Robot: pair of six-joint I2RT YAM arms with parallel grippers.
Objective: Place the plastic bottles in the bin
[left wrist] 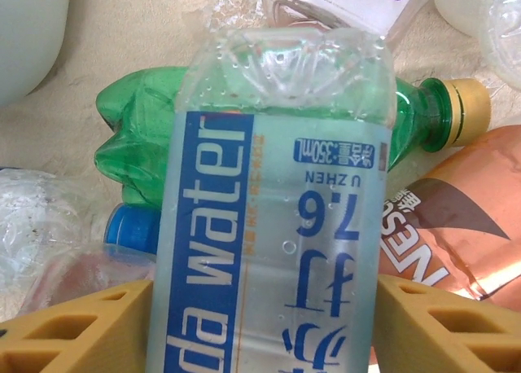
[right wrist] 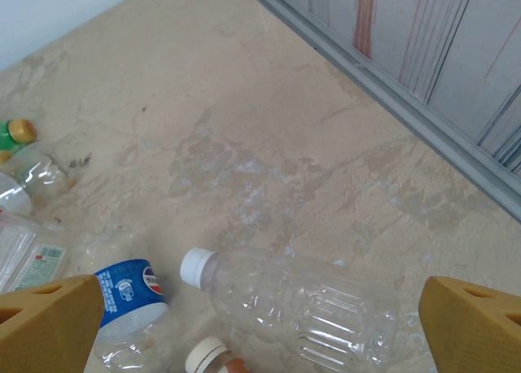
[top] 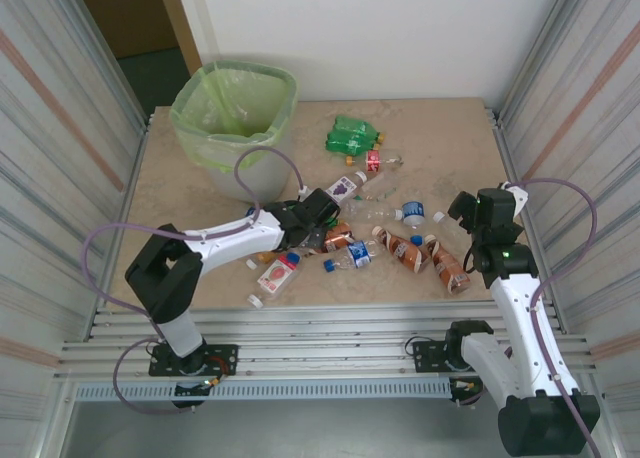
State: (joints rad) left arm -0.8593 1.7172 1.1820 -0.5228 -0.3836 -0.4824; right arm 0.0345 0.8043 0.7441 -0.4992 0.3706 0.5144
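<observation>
The left claw (left wrist: 264,296) is closing on a clear blue-labelled water bottle (left wrist: 277,186) across its body. The left wrist view gives the label and finger position. The top view gives the route to the bin (top: 283,83), upper left, and the other bottles (top: 400,243) strewn mid-desk (top: 450,138). The right claw (right wrist: 260,296) hangs spread wide above a clear white-capped bottle (right wrist: 301,304), probably its next pick.
</observation>
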